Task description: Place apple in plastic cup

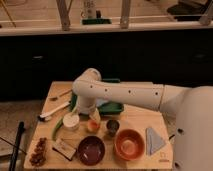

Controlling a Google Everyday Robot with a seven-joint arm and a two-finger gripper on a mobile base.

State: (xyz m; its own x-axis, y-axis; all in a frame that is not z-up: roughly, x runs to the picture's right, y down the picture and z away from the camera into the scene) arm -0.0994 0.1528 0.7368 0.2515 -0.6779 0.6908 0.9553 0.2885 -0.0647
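The arm reaches in from the right across the wooden table (140, 120). My gripper (94, 118) hangs at the table's middle left, right over the small pale-green plastic cup (92, 129). The red-orange apple (92, 124) shows at the cup's mouth, just under the gripper. I cannot tell whether the apple rests in the cup or is still held. The arm hides the space behind the cup.
A white round container (70, 121) stands left of the cup and a shiny metal cup (112, 126) right of it. In front are a dark bowl (91, 150) and an orange bowl (129, 144). A green tray (111, 106) lies behind, a grey cloth (154, 140) at the right.
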